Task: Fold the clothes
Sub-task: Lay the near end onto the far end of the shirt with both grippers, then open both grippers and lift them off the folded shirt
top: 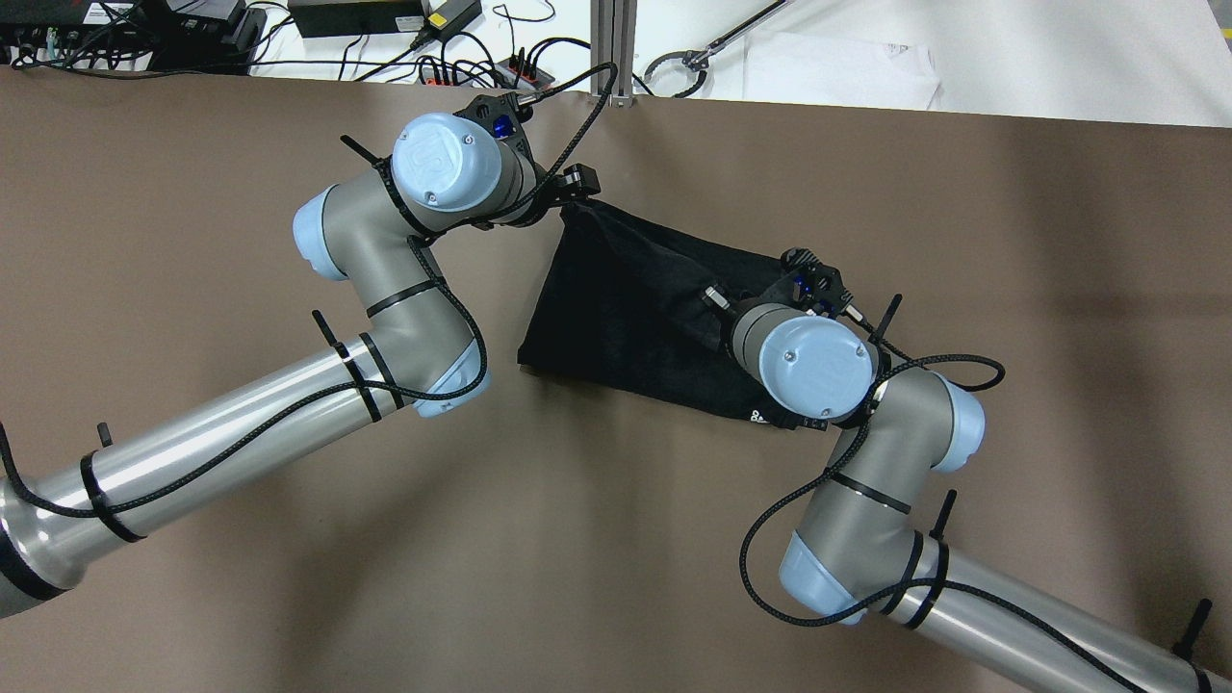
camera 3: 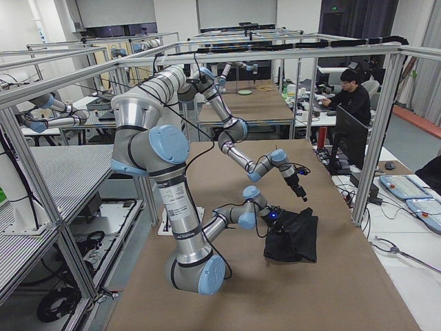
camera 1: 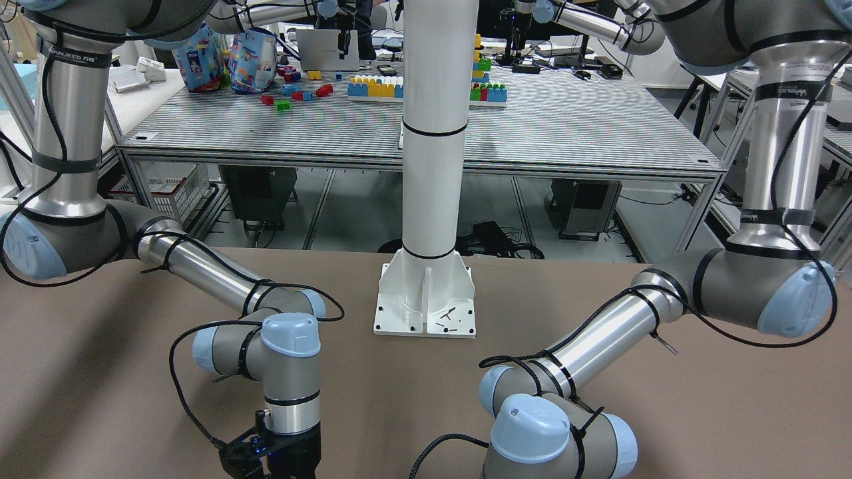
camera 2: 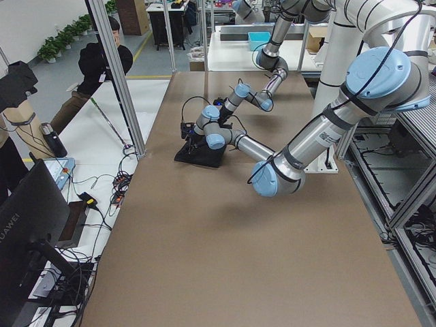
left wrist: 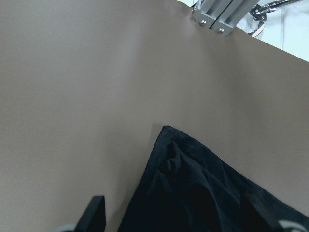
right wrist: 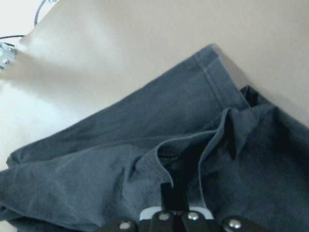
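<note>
The garment (top: pixel 626 308) lies rumpled at mid-table (top: pixel 192 241). Its long axis runs across the robot's front, and the right end is skewed nearer the robot. The right gripper (right wrist: pixel 179 193) is at that right end, fingers close together and pinching a raised fold near the hemmed edge. The left gripper (left wrist: pixel 178 215) is above the far left corner, fingers spread wide. Fabric shows between and below them, ungripped, and the corner tip points away from them. Judged next requirement: lower the left gripper and close it on that corner.
</note>
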Tool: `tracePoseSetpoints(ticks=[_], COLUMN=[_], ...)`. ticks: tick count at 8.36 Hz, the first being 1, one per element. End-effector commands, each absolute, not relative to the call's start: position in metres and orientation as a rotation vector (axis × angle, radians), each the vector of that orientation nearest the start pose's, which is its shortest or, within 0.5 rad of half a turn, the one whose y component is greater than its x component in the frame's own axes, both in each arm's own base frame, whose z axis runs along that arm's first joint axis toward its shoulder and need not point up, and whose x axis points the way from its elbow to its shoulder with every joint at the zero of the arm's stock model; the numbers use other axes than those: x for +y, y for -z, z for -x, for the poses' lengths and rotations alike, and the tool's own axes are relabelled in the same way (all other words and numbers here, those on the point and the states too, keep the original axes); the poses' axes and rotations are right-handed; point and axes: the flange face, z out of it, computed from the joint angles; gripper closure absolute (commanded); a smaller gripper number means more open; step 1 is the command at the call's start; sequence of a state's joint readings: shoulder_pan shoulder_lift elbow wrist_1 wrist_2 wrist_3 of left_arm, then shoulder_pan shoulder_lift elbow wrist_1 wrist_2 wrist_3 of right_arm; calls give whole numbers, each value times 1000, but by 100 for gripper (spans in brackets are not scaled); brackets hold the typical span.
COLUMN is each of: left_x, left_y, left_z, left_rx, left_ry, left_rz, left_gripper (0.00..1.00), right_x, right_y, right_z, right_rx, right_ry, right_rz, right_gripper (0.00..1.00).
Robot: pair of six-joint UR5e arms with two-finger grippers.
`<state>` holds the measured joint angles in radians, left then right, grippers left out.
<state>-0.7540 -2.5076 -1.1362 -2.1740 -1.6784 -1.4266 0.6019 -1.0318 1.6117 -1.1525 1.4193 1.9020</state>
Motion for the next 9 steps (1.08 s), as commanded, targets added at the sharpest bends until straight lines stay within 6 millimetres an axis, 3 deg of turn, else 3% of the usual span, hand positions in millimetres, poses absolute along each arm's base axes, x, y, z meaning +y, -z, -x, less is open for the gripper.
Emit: tracePoseSetpoints(ticks=[1, 3, 5, 6, 7, 8, 9], left_x=[-649, -648, -647, -647, -647, -647, -647], left_y=[-184, -184, -185, -184, -185, -185, -184], left_z=[-512, -513, -514, -514, -514, -514, -514], left_rx=[1048, 1047, 1046, 1047, 1046, 1046, 1048], left_ry=[488, 489, 486, 487, 486, 486, 485], left_rz=[-399, -401, -400, -402, -400, -400, -399], left_gripper=[0, 0, 0, 0, 0, 0, 0], right_x=[-569, -638, -665, -667, -668, -667, -666], right_y=[-296, -304, -339, -345, -345, -344, -340], right_z=[441, 449, 436, 431, 430, 430, 430], right_rx=[-941, -875, -830, -814, -811, -799, -799], right_ry=[-976, -1037, -962, -947, -943, -887, -846], right_rz=[-350, -372, -430, -440, -443, -459, -466], right_gripper=[100, 100, 99, 73, 23, 7, 6])
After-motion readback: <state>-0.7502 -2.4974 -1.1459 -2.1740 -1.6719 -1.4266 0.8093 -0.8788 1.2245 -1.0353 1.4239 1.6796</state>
